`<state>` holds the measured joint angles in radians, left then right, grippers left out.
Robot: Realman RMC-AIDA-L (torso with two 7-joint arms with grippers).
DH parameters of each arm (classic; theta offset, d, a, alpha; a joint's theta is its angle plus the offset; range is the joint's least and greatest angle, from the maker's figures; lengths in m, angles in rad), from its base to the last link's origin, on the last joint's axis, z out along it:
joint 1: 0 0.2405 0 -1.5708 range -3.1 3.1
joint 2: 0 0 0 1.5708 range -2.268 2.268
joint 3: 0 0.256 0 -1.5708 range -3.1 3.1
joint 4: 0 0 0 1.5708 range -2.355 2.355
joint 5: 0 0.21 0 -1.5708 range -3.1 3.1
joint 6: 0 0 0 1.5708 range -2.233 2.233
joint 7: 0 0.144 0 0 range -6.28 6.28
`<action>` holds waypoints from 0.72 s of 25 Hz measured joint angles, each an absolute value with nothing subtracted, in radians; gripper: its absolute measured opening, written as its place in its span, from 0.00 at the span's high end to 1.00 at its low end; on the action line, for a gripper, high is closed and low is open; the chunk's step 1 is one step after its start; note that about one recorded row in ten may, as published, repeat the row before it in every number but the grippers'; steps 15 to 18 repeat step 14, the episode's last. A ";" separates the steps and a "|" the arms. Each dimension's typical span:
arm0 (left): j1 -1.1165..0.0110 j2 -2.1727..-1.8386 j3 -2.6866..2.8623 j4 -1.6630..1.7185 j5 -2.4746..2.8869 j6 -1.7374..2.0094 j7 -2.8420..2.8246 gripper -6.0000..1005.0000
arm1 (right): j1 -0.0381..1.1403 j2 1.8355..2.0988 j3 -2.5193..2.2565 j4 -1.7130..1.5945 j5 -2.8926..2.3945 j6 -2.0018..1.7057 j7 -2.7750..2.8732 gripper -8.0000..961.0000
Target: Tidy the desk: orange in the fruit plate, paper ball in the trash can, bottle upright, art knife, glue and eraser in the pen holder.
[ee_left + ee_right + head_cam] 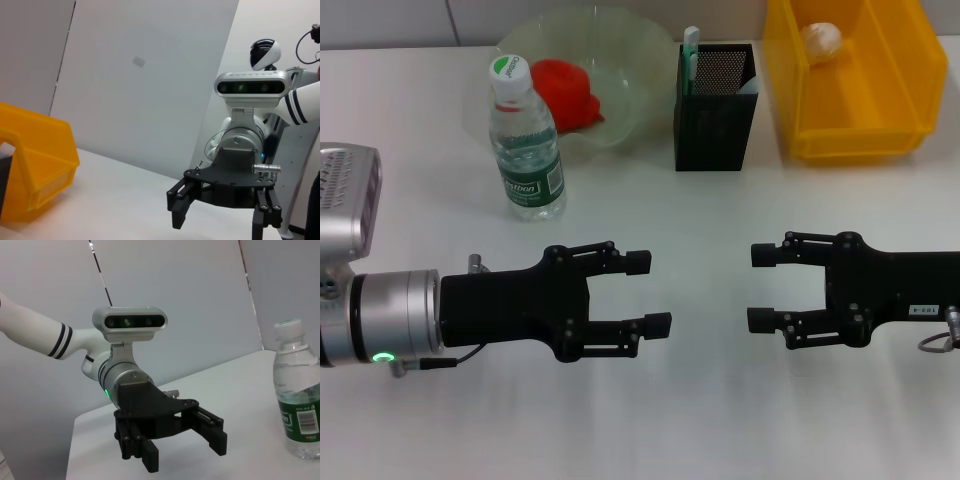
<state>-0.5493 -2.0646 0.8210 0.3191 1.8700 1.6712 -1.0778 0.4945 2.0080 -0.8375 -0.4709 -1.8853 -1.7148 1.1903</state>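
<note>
**White desk, both grippers hanging open and holding nothing**

White table (720,420) all around, and we've got the left gripper (648,293) and the right gripper (760,287) raised over the middle, pointing at each other with a gap between them. Both have their fingers spread apart, nothing in either one.

At the back, the orange (565,92) sits inside the clear plate (640,60). The bottle (524,142) stands upright just in front of the plate, white cap on, touching nothing else. The black mesh pen holder (715,110) is near the plate, on its right, with a white and green stick (691,55) poking out the top; we can't tell what else is inside. The yellow bin (850,120) is on the holder's right, and the paper ball (821,41) lies in its far end.

From the right wrist camera we see the left gripper with the bottle off to one side.
</note>
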 joint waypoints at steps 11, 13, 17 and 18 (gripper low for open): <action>-0.554 -2.066 0.832 0.321 1.871 1.674 -1.084 0.22 | 0.499 2.008 -0.838 -0.471 -1.892 -1.715 1.195 0.15; -0.555 -2.066 0.832 0.320 1.872 1.674 -1.082 0.22 | 0.499 2.008 -0.837 -0.471 -1.892 -1.715 1.196 0.15; -0.555 -2.066 0.832 0.320 1.872 1.674 -1.080 0.22 | 0.498 2.008 -0.838 -0.471 -1.892 -1.715 1.196 0.15; -0.555 -2.066 0.832 0.320 1.872 1.674 -1.080 0.22 | 0.498 2.008 -0.838 -0.471 -1.892 -1.715 1.196 0.15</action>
